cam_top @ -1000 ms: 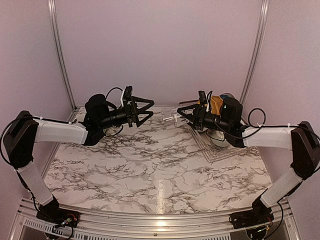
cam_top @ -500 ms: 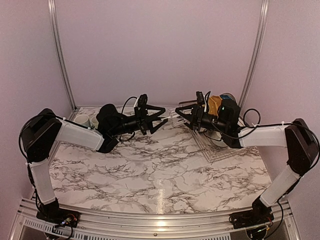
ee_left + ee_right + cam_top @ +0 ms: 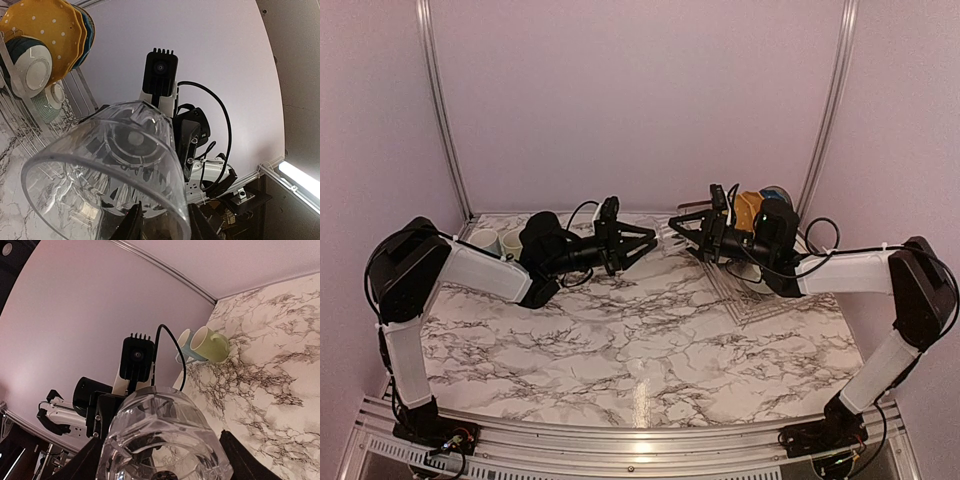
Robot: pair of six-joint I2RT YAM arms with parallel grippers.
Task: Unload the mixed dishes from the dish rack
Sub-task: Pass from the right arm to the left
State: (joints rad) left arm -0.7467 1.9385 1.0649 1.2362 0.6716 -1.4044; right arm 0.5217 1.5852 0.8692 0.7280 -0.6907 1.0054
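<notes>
A clear glass [image 3: 665, 236] hangs in the air between my two grippers over the back of the marble table. My right gripper [image 3: 162, 462] is shut on its base end [image 3: 165, 440], a finger on each side. My left gripper [image 3: 166, 222] faces it from the left with its fingers narrowed. One stands on each side of the glass's rim wall [image 3: 110, 165], with a small gap still showing. The dish rack [image 3: 75, 95] stands at the right behind the right arm. It holds mustard-yellow dotted plates [image 3: 50, 35], a blue one [image 3: 778, 192] and a white bowl [image 3: 30, 65].
A pale-green mug [image 3: 210, 345] and a light-blue mug [image 3: 182, 347] sit in the back left corner of the table, shown in the top view as mugs [image 3: 495, 241]. Purple walls close in the back and both sides.
My left arm has reached right toward the right gripper, and its fingers have narrowed from wide open to straddle the glass's rim. The right arm has edged slightly left with the glass.
</notes>
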